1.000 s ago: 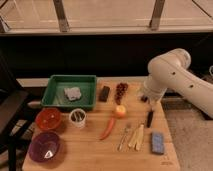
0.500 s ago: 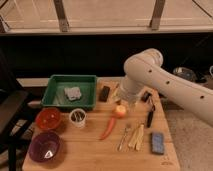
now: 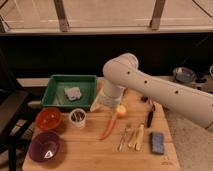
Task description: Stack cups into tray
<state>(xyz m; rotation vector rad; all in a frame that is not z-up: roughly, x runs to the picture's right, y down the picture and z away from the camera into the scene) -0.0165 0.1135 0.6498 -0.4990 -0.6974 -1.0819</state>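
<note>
A small round white cup (image 3: 77,117) with a dark inside stands upright on the wooden table, just in front of the green tray (image 3: 52,85). The tray lies at the back left and holds a small grey object (image 3: 73,93). My white arm reaches in from the right, and its gripper (image 3: 99,105) hangs high over the table by the tray's right front corner, a little right of and behind the cup. The gripper is apart from the cup, and nothing shows in it.
An orange bowl (image 3: 48,119) and a purple bowl (image 3: 45,147) sit left of the cup. An orange-red carrot-like piece (image 3: 109,127), a yellow fruit (image 3: 121,111), cutlery (image 3: 131,137), a blue sponge (image 3: 158,141) and a black utensil (image 3: 150,117) lie to the right.
The arm has swung left across the table, from the right side to the tray's right front corner. The cup, bowls and tray have not moved.
</note>
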